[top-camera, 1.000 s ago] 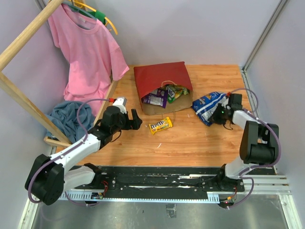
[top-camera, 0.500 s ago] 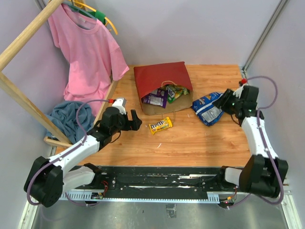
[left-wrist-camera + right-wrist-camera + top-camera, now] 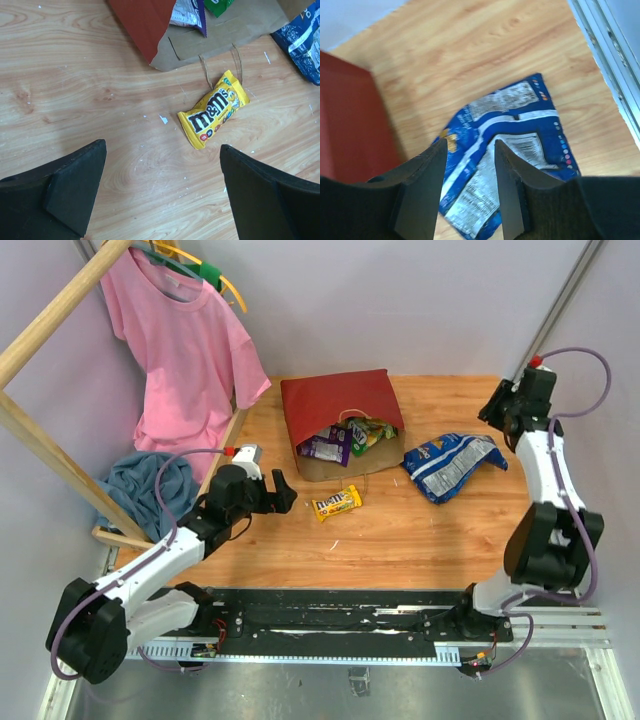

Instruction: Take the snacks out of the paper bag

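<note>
We're over the table [image 3: 420, 540], and the paper bag [image 3: 335, 400] lies on its side at 12 o'clock, red face up, its brown mouth open toward 6 o'clock. Packets crowd that mouth: a purple packet [image 3: 325, 447] on the left and a green packet [image 3: 373, 430] at its 3 o'clock, both partly inside the bag.

Two of the snacks are out on the wood. The yellow candy pack [image 3: 336, 503] lies flat at 6 o'clock of the mouth, close to the paper but clear of it. From the left wrist we see the bag's thin handle [image 3: 204, 70] lying flat and running up to the pack's far end. The blue-white cookie bag [image 3: 452, 462] lies crumpled at 3 o'clock of the paper bag, just beside its corner.

Now the left gripper [image 3: 162, 146]: it hangs low at 9 o'clock of the yellow pack, jaws spread wide, nothing between them but bare wood below. The right gripper [image 3: 468, 147] is raised off the table at 1 o'clock of the cookie bag, tilted down toward it. Its jaws stand part-way apart and hold nothing, and the cookie bag shows through the gap.

At 10 o'clock a pink shirt [image 3: 185, 350] hangs on a hanger, and a blue cloth heap [image 3: 135, 490] sits at 9 o'clock by the table's left edge.
</note>
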